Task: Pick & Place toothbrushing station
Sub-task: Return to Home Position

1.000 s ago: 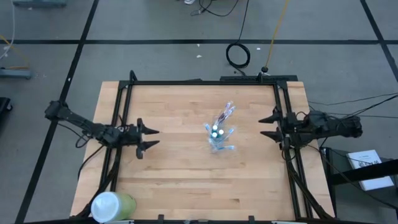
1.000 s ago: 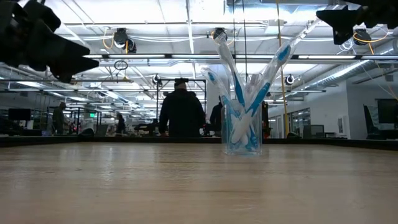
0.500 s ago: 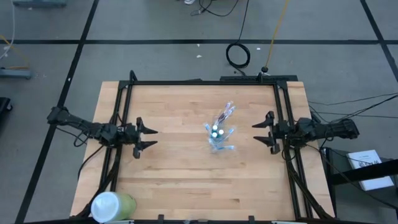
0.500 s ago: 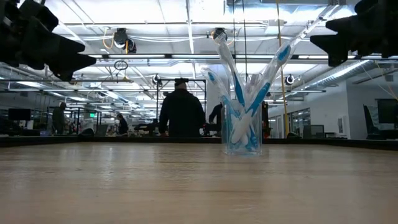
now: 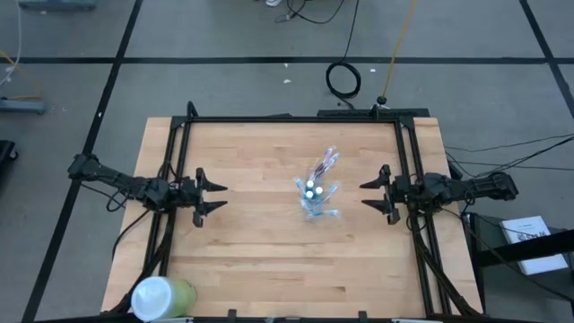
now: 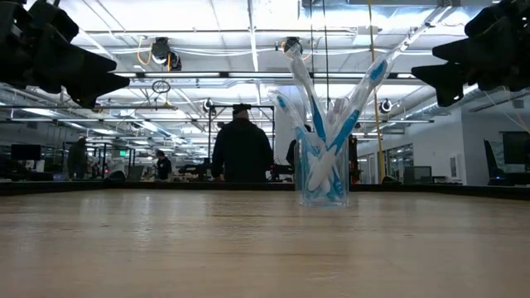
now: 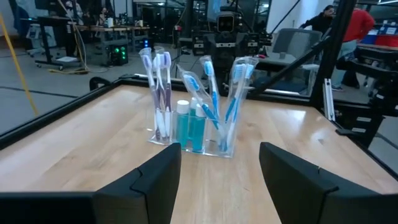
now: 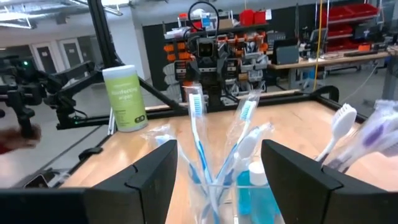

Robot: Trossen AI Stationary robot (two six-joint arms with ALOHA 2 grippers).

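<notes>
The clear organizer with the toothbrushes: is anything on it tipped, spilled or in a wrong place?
Nothing stands out. The clear organizer stands upright near the middle of the table, toothbrushes leaning out of it, white-capped tubes upright inside. The left tool and the right tool hang open at either side, clear of it.

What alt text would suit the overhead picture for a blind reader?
A clear cup of toothbrushes stands between the open left gripper and right gripper, neither touching it. A pale-green container stands at a corner of the table.

I'm looking at blue-and-white toothbrushes [image 7: 210,87], several purple brushes [image 7: 161,102], blue tubes [image 7: 184,129] capped in white, a pale-green container [image 8: 124,99], a light wood-grain table [image 5: 269,260].
</notes>
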